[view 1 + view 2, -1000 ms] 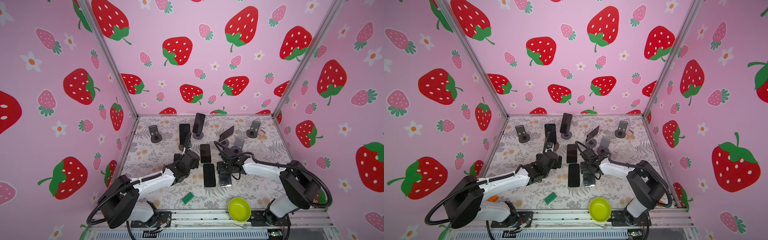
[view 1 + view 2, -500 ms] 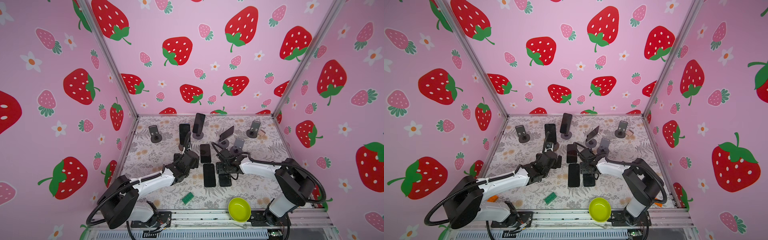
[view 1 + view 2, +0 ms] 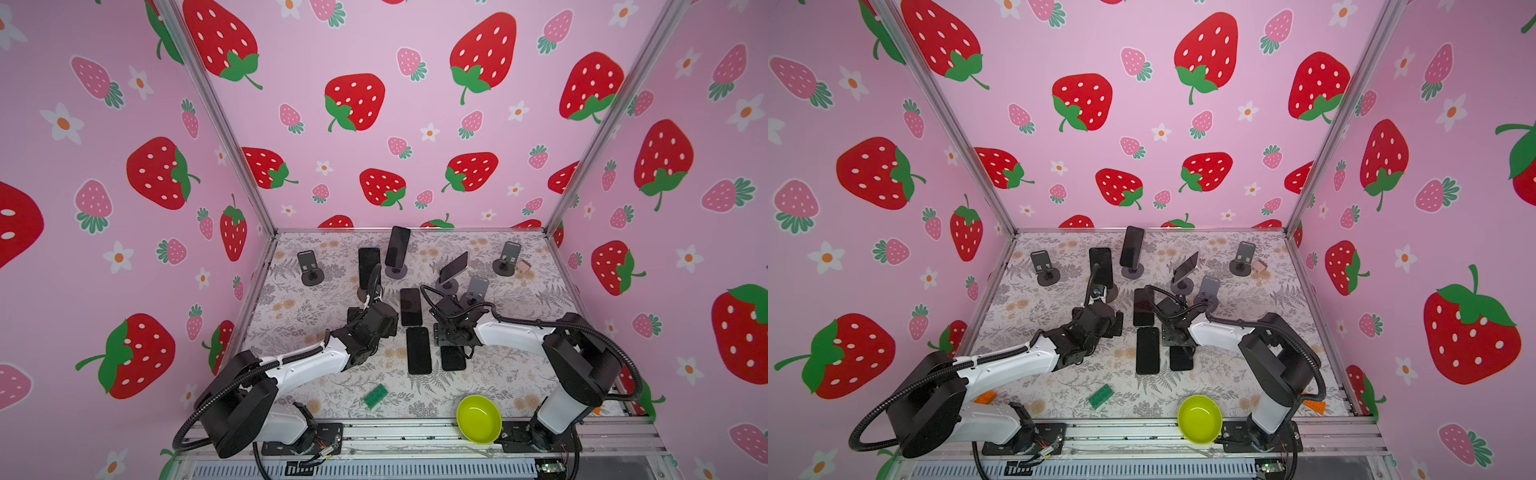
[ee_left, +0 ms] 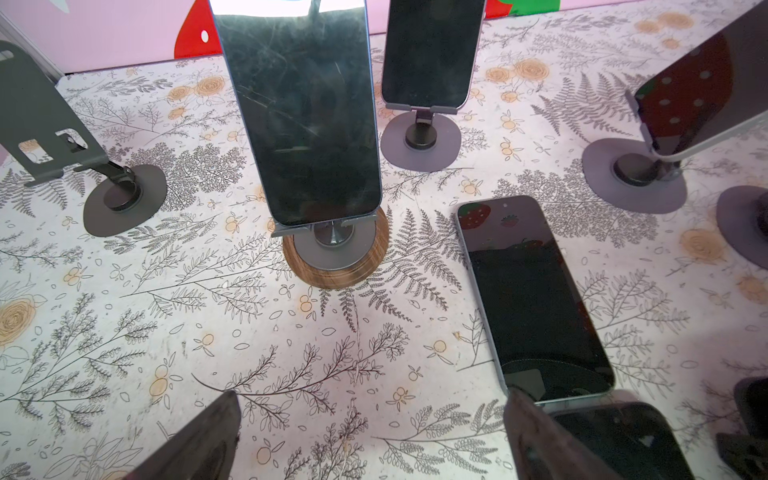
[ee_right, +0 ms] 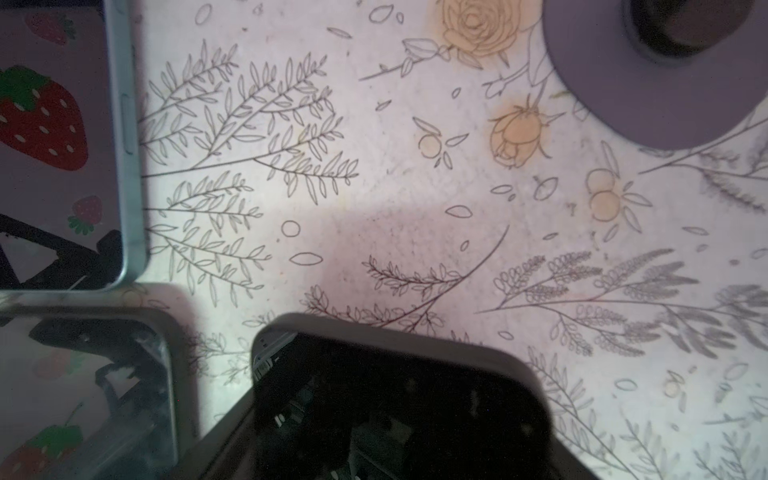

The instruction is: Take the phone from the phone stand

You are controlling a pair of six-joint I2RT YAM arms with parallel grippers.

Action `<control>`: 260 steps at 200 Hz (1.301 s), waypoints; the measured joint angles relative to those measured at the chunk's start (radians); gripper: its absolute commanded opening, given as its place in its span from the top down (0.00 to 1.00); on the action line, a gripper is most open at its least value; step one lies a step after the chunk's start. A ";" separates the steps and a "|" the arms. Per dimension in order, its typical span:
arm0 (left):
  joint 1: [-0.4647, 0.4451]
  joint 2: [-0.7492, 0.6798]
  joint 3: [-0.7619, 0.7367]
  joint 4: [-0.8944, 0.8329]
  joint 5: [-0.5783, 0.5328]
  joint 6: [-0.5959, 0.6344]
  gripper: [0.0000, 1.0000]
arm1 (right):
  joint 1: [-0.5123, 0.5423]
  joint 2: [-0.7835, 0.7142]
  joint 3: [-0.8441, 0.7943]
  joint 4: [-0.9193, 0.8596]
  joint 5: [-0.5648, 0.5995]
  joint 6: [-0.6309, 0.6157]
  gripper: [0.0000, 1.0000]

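Note:
A dark phone point(image 4: 299, 112) stands upright on a wood-ringed phone stand point(image 4: 334, 249). My left gripper point(image 4: 370, 432) hangs open just in front of it, holding nothing; in a top view the left gripper point(image 3: 374, 320) sits near the stand. Two more phones point(image 3: 397, 247) point(image 3: 454, 266) rest on stands farther back. My right gripper point(image 3: 451, 338) reaches down over a grey-cased phone point(image 5: 395, 407). That phone point(image 3: 452, 357) lies on the table and fills the jaws. The right fingertips are hidden.
Two phones lie flat on the mat point(image 3: 410, 306) point(image 3: 418, 350), beside the cased one. Empty stands stand at the back left point(image 3: 307, 266), back right point(image 3: 509, 255) and middle right point(image 3: 477, 286). A lime bowl point(image 3: 478, 419) and a green brick point(image 3: 375, 395) are near the front edge.
The right arm has drawn in a little toward the middle, and the cased phone still lies flat beside the other flat phone. The left arm has not moved.

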 measured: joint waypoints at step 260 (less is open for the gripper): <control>0.002 -0.012 -0.021 0.013 0.024 -0.002 0.01 | 0.020 -0.095 0.005 -0.097 0.008 0.048 0.14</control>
